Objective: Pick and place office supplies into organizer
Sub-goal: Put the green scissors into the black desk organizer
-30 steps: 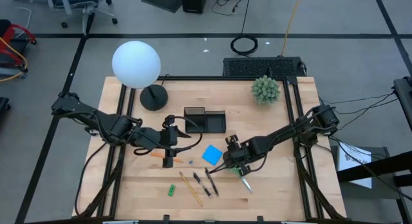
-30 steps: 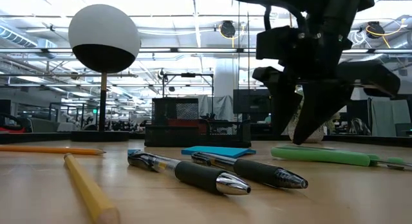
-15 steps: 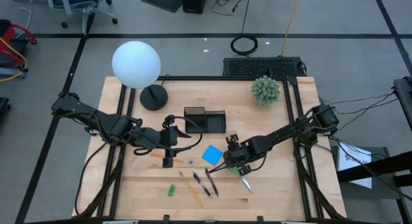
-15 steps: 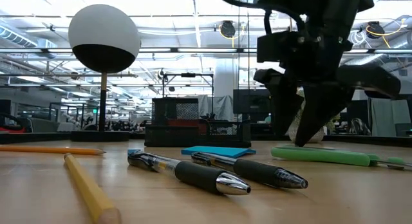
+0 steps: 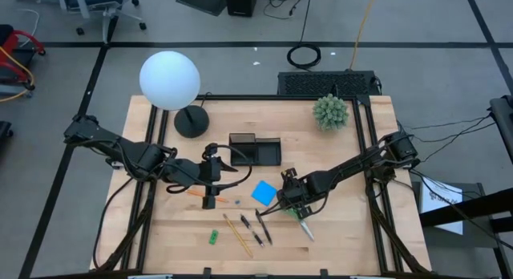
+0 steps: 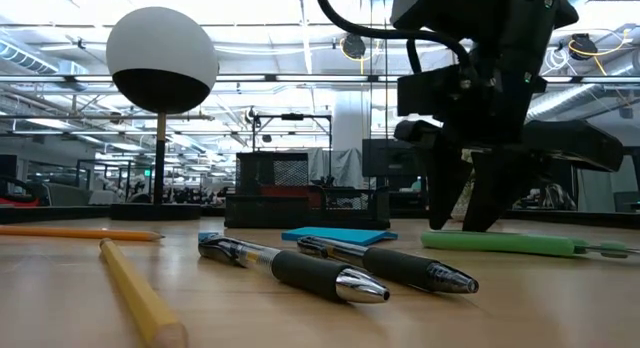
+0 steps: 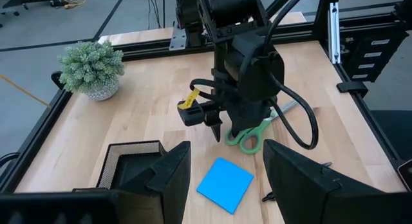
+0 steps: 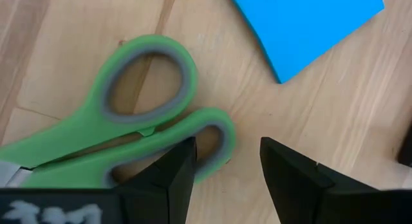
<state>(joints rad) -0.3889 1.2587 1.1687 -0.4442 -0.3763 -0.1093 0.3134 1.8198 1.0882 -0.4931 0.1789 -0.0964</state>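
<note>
The right end effector (image 8: pixel 222 161), fingers parted and empty, should straddle one loop of the green-handled plastic scissors (image 8: pixel 122 137) squarely before closing.

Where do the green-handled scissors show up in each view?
High view: scissors lower right of centre, mostly under the right gripper.
Low view: green handle lying flat at right, below the gripper.
Left wrist view: handles at centre, at the foot of the right gripper.
Right wrist view: handle loops fill the left, just ahead of the fingers.
Shared landmark: the blue sticky pad, beside the handles.
</note>
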